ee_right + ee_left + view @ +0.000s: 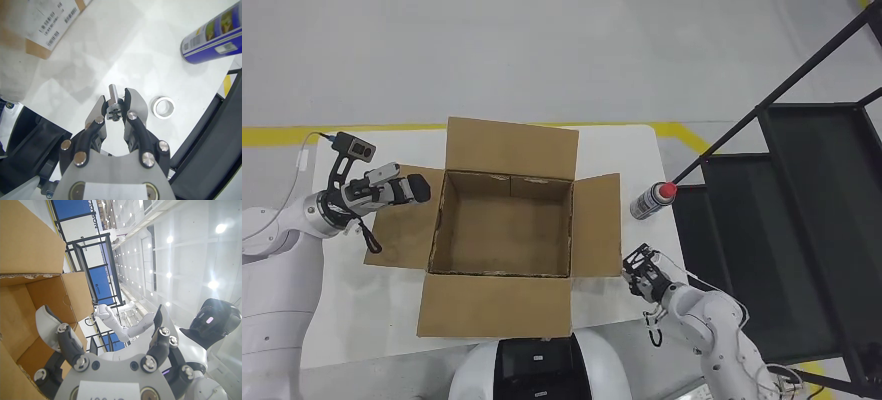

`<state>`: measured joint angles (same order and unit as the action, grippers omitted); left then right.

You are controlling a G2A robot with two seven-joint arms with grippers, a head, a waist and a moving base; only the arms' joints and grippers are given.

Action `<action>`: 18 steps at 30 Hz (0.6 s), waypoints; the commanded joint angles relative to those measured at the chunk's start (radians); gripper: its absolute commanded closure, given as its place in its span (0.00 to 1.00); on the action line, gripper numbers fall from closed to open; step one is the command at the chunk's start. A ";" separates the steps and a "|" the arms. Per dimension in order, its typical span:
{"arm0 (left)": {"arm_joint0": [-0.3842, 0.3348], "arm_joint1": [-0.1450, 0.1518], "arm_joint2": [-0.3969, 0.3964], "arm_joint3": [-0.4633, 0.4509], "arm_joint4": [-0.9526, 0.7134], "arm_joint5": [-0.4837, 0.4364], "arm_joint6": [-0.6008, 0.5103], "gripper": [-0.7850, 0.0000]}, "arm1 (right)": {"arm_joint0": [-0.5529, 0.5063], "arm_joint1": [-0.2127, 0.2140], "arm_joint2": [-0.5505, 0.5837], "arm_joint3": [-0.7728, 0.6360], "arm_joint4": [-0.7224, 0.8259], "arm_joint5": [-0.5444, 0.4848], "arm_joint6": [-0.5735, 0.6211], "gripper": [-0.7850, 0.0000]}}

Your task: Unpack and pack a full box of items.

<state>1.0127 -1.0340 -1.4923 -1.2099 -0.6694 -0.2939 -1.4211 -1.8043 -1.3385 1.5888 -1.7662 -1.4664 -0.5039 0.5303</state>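
Pinching a small flanged metal shaft (113, 109) close over the table (132, 56) beside a loose metal ring (163, 108), the right gripper (115, 95) looks mid-transfer near the open, empty-looking cardboard box (512, 148), so next comes either a release or a lift over its flap, while the left gripper (102, 313) hangs spread.

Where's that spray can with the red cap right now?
In the top view the spray can sits on the table on the robot's right side, just past a flap of the cardboard box.
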 commanded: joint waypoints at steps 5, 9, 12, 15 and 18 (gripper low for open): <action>0.000 0.000 0.000 0.000 0.000 0.000 0.000 0.00 | 0.042 0.003 -0.030 0.086 -0.019 0.027 -0.011 0.82; 0.000 0.000 0.000 0.000 0.000 0.000 0.000 0.00 | 0.063 0.005 -0.039 0.135 -0.021 0.049 -0.033 0.77; 0.000 0.000 0.000 0.000 0.000 0.000 0.000 0.00 | 0.073 0.007 -0.044 0.155 -0.017 0.064 -0.047 0.63; 0.000 0.000 0.000 0.000 0.000 0.000 0.000 0.00 | 0.077 0.009 -0.044 0.159 -0.008 0.068 -0.058 0.09; 0.000 0.000 0.000 0.000 0.000 0.000 0.000 0.00 | 0.065 0.014 -0.028 0.142 0.012 0.065 -0.073 0.00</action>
<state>1.0127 -1.0340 -1.4923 -1.2099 -0.6694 -0.2939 -1.4211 -1.7354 -1.3259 1.5555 -1.6190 -1.4605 -0.4370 0.4614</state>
